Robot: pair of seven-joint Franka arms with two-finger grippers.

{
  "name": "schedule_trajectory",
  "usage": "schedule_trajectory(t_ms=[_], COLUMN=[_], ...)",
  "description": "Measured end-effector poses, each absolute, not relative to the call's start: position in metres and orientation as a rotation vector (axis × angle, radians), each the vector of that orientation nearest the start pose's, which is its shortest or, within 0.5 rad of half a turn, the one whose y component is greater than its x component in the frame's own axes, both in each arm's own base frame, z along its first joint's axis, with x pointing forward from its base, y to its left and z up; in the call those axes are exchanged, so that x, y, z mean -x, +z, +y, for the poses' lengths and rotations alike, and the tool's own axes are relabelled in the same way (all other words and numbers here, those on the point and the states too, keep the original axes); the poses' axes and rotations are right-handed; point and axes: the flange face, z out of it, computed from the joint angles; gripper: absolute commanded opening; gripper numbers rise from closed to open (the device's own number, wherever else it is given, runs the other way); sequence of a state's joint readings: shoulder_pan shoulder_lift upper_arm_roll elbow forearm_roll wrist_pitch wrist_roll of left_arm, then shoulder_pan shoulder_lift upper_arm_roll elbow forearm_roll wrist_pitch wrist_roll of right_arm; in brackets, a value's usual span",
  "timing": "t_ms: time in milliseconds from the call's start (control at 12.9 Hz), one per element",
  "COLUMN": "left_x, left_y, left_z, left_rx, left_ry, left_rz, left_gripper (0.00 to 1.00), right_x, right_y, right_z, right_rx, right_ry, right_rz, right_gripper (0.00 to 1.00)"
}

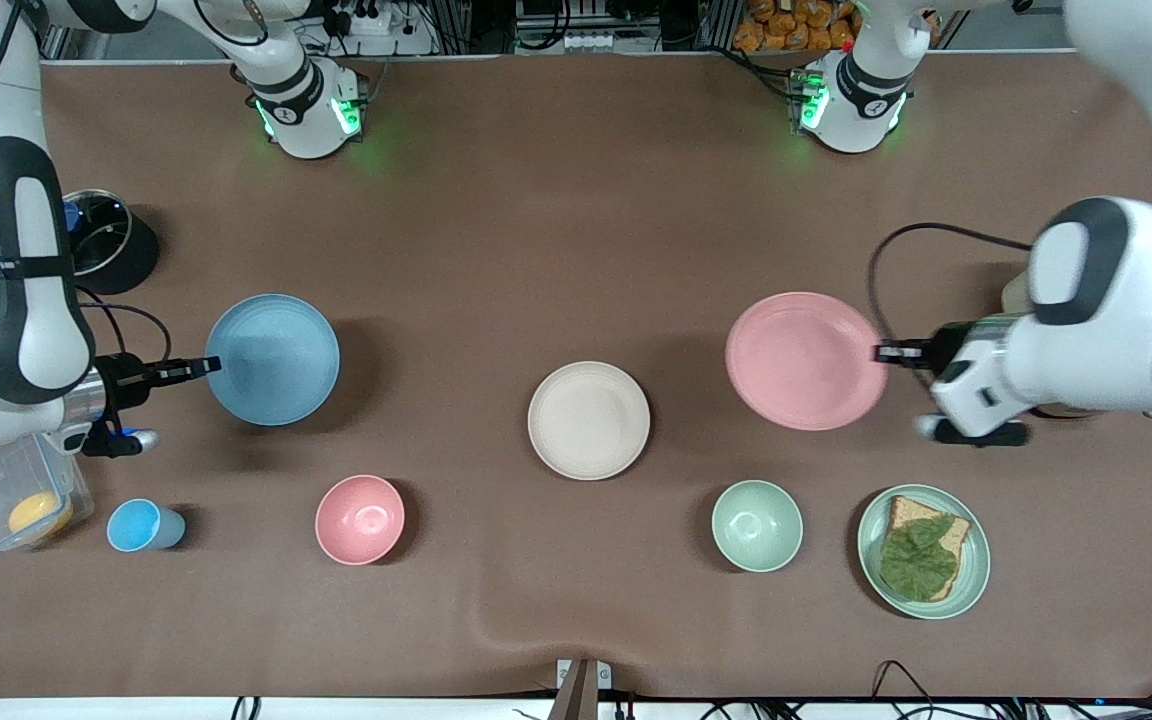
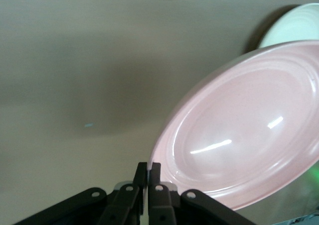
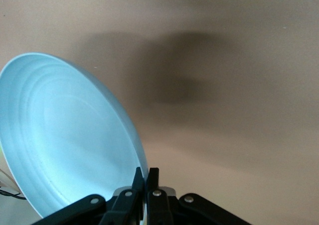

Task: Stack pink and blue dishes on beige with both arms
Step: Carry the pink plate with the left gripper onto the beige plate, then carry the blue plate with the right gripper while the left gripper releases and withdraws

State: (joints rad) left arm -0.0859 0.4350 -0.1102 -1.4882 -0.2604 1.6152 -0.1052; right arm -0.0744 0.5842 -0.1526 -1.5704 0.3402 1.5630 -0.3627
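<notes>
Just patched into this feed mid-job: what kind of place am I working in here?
Probably a robotics lab set up as a mock dining table. A brown table cover carries matte tableware, such as the beige plate and green bowl, with two bolted-down arm bases and loose cabling along the edges.

The left arm point(image 1: 1116, 330) hid a beige object point(image 1: 1016, 292) at the table's edge; a black container point(image 1: 101, 240) sat partly hidden under the right arm point(image 1: 21, 280).

Beige plate point(image 1: 588, 420) between two lifted plates

White arms point(image 1: 1106, 330) with dark grey joint sections, black cables, black claws (silver screws), green-lit white bases point(image 1: 311, 115).
</notes>
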Motion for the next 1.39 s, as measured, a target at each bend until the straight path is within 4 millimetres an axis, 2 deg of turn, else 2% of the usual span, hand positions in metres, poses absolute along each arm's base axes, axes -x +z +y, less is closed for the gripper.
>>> schedule_trajectory(t_ms=[309, 464, 619, 773, 1005, 1392], left_x=[-0.628, -0.626, -0.631, -0.635, -0.633, -0.616], left_y=[0.361, 0.328, 0.294, 0.267, 0.250, 0.224], left_z=[-0.277, -0.324, -0.337, -0.336, -0.338, -0.362], left_rx=[3.399, 3.442, 3.463, 3.457, 3.450, 3.436], left_ry=[0.406, 0.298, 0.208, 0.206, 0.238, 0.316], left_rz=[0.021, 0.001, -0.031, -0.059, -0.055, 0.004], left_gripper=[0.00, 0.00, 0.00, 0.00, 0.00, 0.00], right_x=[-0.620, -0.620, -0.620, -0.619, -0.619, -0.619], right_y=[0.276, 0.276, 0.276, 0.276, 0.275, 0.274], right_z=[-0.096, -0.096, -0.097, -0.097, -0.097, -0.097], right_rx=[2.665, 2.665, 2.665, 2.665, 2.665, 2.664], right_ry=[0.664, 0.664, 0.664, 0.665, 0.667, 0.667], right_rz=[-0.045, -0.044, -0.043, -0.042, -0.043, -0.043], right_gripper=[0.00, 0.00, 0.00, 0.00, 0.00, 0.00])
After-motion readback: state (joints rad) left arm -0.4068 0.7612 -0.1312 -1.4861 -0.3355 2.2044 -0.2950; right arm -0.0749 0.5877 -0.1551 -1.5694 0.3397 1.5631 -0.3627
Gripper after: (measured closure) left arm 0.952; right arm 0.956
